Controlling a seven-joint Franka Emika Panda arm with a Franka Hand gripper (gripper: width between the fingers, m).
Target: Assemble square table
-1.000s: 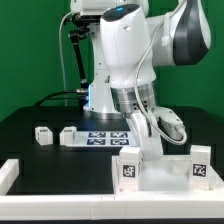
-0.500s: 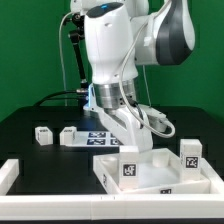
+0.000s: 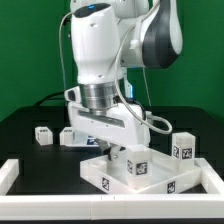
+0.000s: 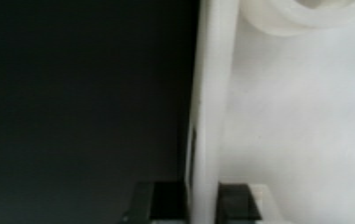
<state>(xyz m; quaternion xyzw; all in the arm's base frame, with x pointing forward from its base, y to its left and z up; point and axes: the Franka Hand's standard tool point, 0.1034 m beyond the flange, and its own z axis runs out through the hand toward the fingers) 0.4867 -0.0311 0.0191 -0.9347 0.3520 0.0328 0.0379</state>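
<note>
The square table's white slab (image 3: 110,176) lies low at the front, with two short tagged legs (image 3: 136,166) (image 3: 183,150) standing up from it. My gripper (image 3: 112,150) reaches down onto the slab's far-left edge and is shut on it. In the wrist view the slab's thin edge (image 4: 206,100) runs between my dark fingers (image 4: 156,202), with the gripper (image 4: 199,202) closed around it. A round corner socket (image 4: 309,14) shows at the slab's far end. Two loose white legs (image 3: 42,135) (image 3: 68,134) lie at the exterior view's left.
The marker board (image 3: 92,141) lies behind the slab, partly hidden by my arm. The long white L-shaped rail (image 3: 10,173) runs along the front and up at the exterior view's left. Cables hang behind the arm's base.
My wrist has turned and swung the slab round on the table. Its top face and corner now show, and the two standing legs have drawn closer together in the exterior view.
</note>
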